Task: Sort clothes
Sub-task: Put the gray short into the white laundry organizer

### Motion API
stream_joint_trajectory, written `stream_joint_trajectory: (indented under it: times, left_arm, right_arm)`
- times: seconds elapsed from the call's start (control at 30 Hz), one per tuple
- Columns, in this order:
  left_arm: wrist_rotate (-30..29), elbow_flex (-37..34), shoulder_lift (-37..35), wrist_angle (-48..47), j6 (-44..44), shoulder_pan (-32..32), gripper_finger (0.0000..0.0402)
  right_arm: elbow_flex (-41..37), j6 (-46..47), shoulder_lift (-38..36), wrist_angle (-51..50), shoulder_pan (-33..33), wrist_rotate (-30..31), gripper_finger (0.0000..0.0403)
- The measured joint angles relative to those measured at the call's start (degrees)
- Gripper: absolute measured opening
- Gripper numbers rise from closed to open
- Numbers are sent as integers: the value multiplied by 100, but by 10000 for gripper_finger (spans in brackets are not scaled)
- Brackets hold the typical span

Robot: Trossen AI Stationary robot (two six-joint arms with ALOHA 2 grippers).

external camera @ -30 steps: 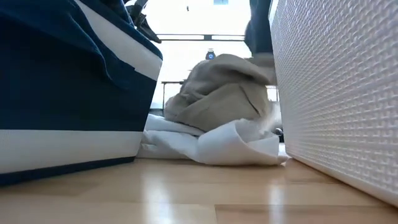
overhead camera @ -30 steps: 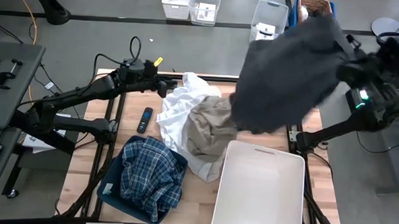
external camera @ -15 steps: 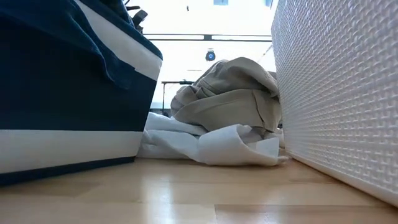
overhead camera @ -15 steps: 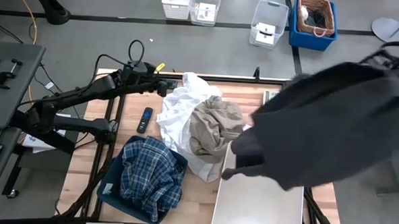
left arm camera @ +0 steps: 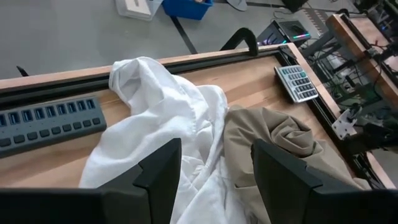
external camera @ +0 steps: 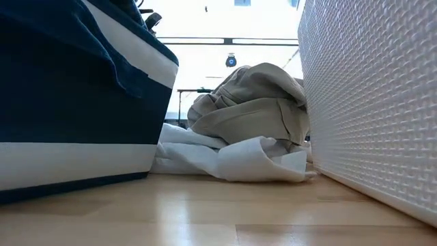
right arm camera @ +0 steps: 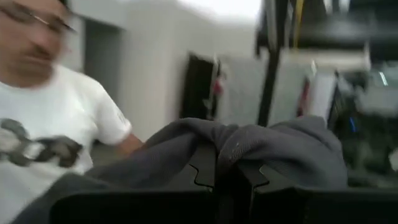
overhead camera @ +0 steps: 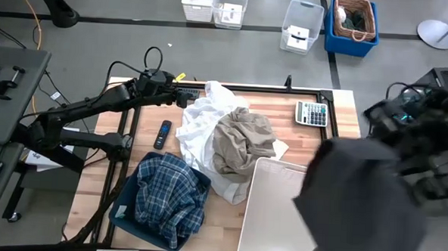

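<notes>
While the right arm is raised high at the right side of the table, its right gripper (right arm camera: 225, 167) is clenched on a fold of the dark grey-black soft garment (overhead camera: 361, 199), the two fingers pressed together with cloth bunched between them. From above, that garment hangs as a large blurred mass over the right part of the rigid white plastic bin (overhead camera: 273, 218), hiding the gripper itself. The right wrist view also shows a person in a white printed T-shirt (right arm camera: 43, 137) in the room beyond.

At the far left part of the wooden table (overhead camera: 101, 173), the left gripper (left arm camera: 214, 163) waits with its fingers parted and nothing between them, just beside the crumpled white fabric piece (overhead camera: 201, 121) without touching it. Against that white piece, partly on top of it, lies the beige khaki garment (overhead camera: 241, 141), bunched in a mound near the table's middle and right next to the white bin's wall. The blue-and-white plaid shirt (overhead camera: 172, 195) sits in the navy blue bin (overhead camera: 125, 212) at the near left.

A black remote control (overhead camera: 162, 133) lies on the wood between the left arm and the navy bin, a grey calculator (overhead camera: 312, 113) lies at the far right, and a grey strip with blue sockets (left arm camera: 43, 121) rests along the far edge.
</notes>
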Motion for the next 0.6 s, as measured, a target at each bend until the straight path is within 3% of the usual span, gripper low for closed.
stream_joint_trajectory:
  times: [0.33,0.47,0.6]
  left_arm:
    - [112,0,0,254,335,3,186]
    - [429,0,0,242,833,4,186]
    - [801,0,0,215,1021,4,186]
  right_arm:
    - [-5,683,698,-201,-16,2433,5]
    - [0,1805,1034,-571,40,3105,5]
    - [-7,3741,1332,-1212,47,3503,5]
